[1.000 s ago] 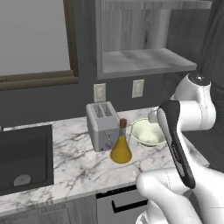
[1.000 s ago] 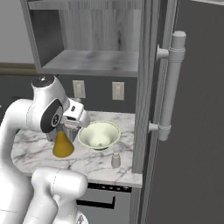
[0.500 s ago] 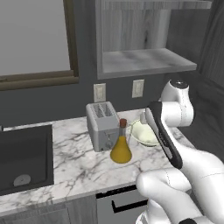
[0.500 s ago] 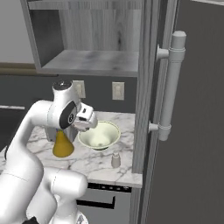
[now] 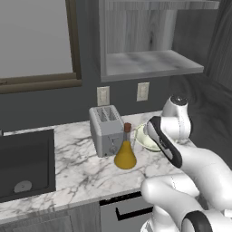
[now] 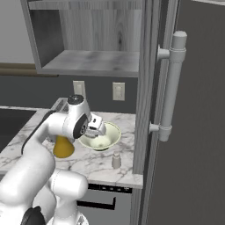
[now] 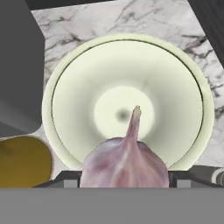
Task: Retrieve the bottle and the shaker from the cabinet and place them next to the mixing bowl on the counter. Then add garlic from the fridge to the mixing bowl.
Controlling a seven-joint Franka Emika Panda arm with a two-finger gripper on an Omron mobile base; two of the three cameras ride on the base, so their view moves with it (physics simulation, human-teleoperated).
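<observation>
The light is soft and even, as of a rendered room with no single lamp; it seems to fall from above and in front. The marble surface (image 5: 77, 167) is a bright area, pale without glare. The wall behind it and the sink (image 5: 25, 167) are dim, almost flat black. The cabinet (image 6: 94, 39) shelf catches light while its inner back is shaded. The bottle (image 5: 125, 154) glows amber and throws only a faint, smudged shadow. In the hand view the bowl (image 7: 65, 87) is evenly lit, with a small grey shadow spot at its centre, and the garlic (image 7: 124, 164) close to the lens looks soft. Both base views are slightly coarse and grainy, with no bending at the edges.
</observation>
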